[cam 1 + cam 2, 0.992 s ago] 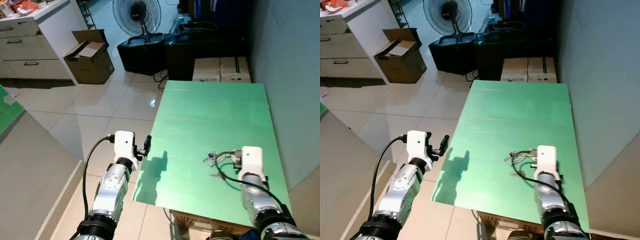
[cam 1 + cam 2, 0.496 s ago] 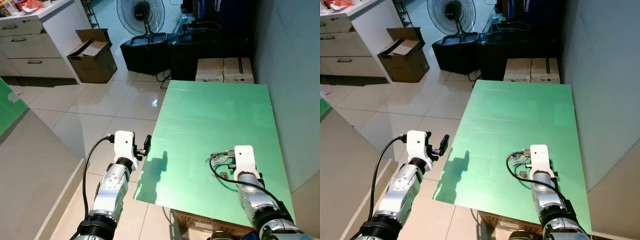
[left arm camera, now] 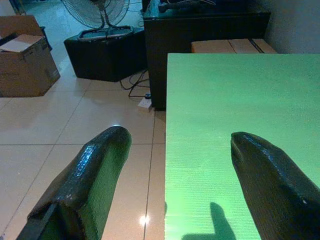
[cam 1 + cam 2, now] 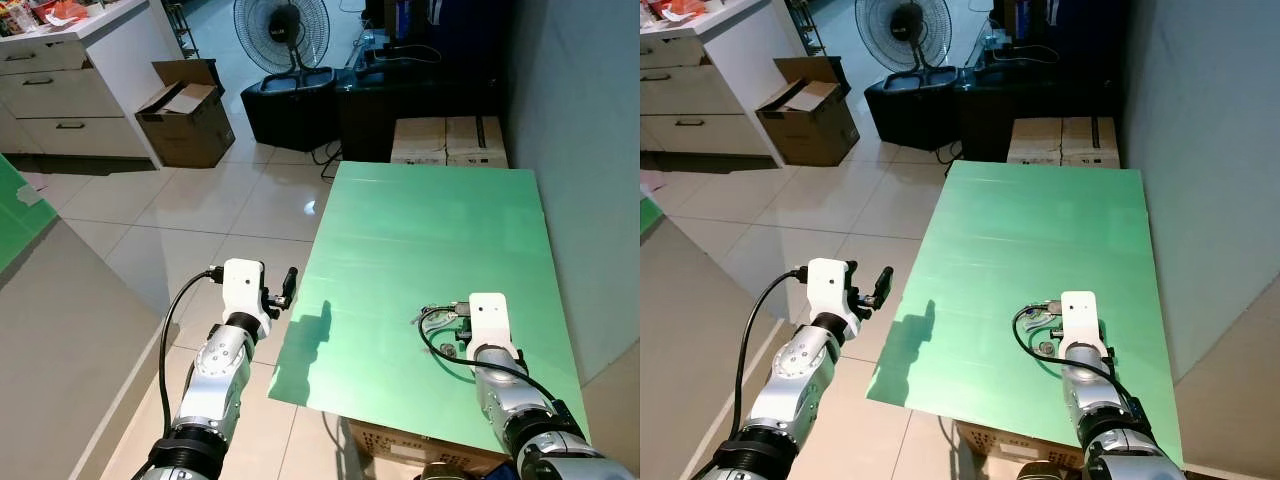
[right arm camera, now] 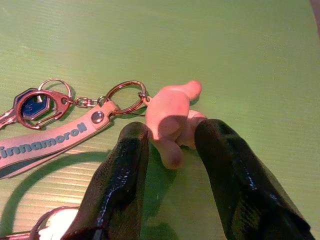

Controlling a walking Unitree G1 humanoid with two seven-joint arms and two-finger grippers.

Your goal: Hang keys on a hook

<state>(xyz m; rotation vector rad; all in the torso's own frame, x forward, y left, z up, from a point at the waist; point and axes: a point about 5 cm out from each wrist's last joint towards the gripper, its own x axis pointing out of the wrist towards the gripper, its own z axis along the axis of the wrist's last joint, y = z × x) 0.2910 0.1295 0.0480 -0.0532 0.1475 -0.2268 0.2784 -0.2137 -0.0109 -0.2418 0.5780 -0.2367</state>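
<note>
The keys (image 5: 47,107) lay on the green tabletop (image 4: 420,250), near its front edge. The right pincer (image 5: 170,150) was down over them, fingers (image 5: 117,175) a little apart on either side of a pink charm (image 5: 170,117), not gripping it. The left pincer (image 3: 175,150) hung wide open over the tabletop's left edge and the floor (image 4: 200,220).

Support surface: a green table (image 4: 400,260) stood on a pale tiled floor (image 4: 190,220).
Table top: flat, matte, finely ribbed.
Items on table: a bunch of keys (image 5: 75,112) lay at the near right, comprising metal rings, a lettered strap and a pale pink charm (image 5: 170,117).
Far half: bare green surface.
</note>
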